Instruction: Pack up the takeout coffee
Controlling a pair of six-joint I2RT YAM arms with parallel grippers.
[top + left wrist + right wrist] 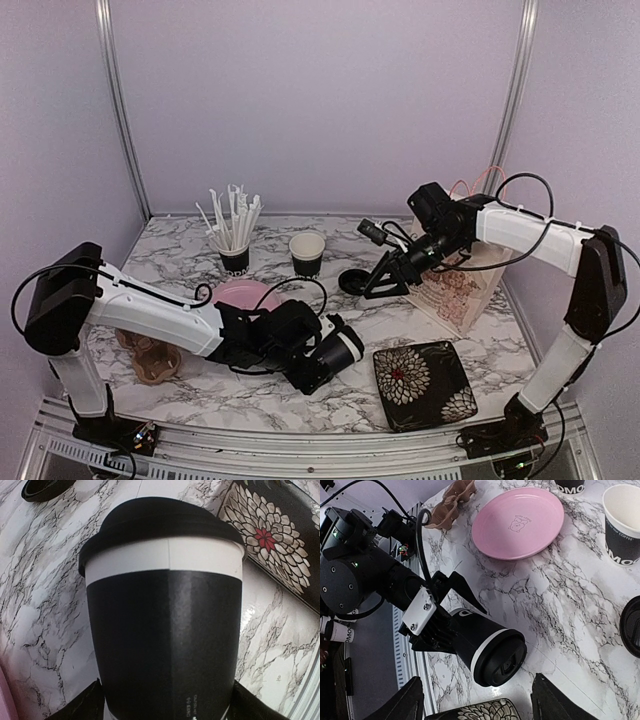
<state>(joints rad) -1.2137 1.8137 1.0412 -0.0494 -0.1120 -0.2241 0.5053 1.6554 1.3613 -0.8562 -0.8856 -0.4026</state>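
The marble desk (300,400) is taken up at its near left by the left arm (150,310), which is stretched low across it, while the right arm (540,235) is reached in from the far right. A printed paper bag (455,290) is stood at the right side, partly hidden behind the right arm. A dark square plate with a flower pattern (420,380) is laid at the near right, and a round pink plate (245,295) is set near the middle, partly covered by the left arm. A brown pulp carrier (150,355) is seen at the near left, just beside that arm. A black cup of white sticks (234,255) is stood at the back. The open cup (307,253) is placed upright beside it, well apart from the bag. The lidded cup (165,630) is grasped by the left fingers (82,707) around its lower body and is held tipped on its side, lid pointed towards the flowered plate. The right fingers (400,705) are spread wide with nothing held, raised above the desk. A loose lid (352,281) is left flat on the desk just beside them.
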